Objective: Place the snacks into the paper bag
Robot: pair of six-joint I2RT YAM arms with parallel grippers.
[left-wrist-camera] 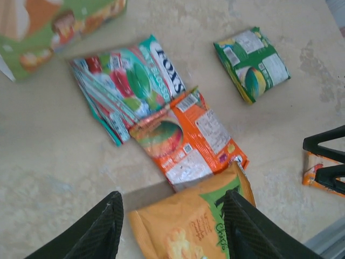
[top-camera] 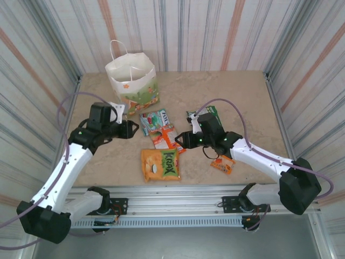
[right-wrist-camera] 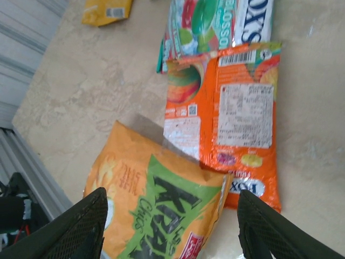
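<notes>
We see the snacks (top-camera: 161, 141) lying flat on the beige table (top-camera: 242, 91). The large orange Krax packet (top-camera: 160, 164) is nearest the arms, the red-orange packet (top-camera: 166, 137) touches its far edge, the green-and-white packet (top-camera: 155, 118) lies beyond, and a green packet (left-wrist-camera: 252, 65) and a tiny orange packet (top-camera: 222, 164) sit to the right. The white paper bag (top-camera: 137, 91) stands upright just past them at far left, while the left gripper (top-camera: 131, 128) and right gripper (top-camera: 180, 139) flank the red-orange packet, both with jaws apart and empty.

The large orange packet (right-wrist-camera: 161, 216) and red-orange packet (right-wrist-camera: 226, 118) are glossy crinkled film (foil-like sheen). The paper bag (top-camera: 132, 81) looks matt, the worktop (top-camera: 242, 91) smooth mottled stone. The left claw (left-wrist-camera: 173, 195) has 2 matt black, textured fingers (left-wrist-camera: 102, 226).
</notes>
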